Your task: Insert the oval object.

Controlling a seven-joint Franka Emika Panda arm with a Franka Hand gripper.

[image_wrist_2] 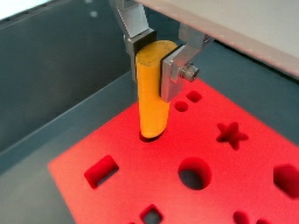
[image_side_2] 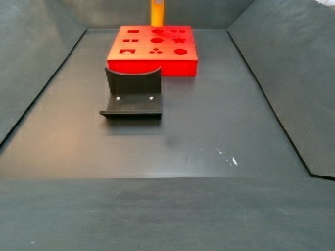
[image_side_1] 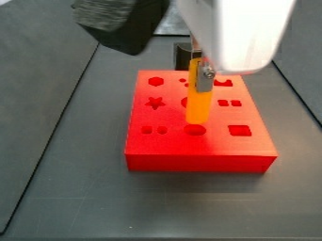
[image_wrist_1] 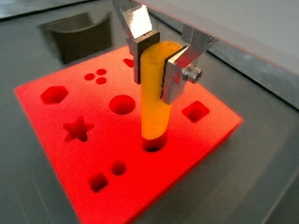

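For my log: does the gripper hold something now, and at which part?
Yes. The gripper holds the oval object, upright, clamped near its upper end; its lower end is at a hole in the red block.

The gripper is seen above the red block, with flat silver plate fingers backed by dark pads. A screw head is visible on one plate in both wrist views. A white arm housing and a black wrist-mounted part are shown in a side view.
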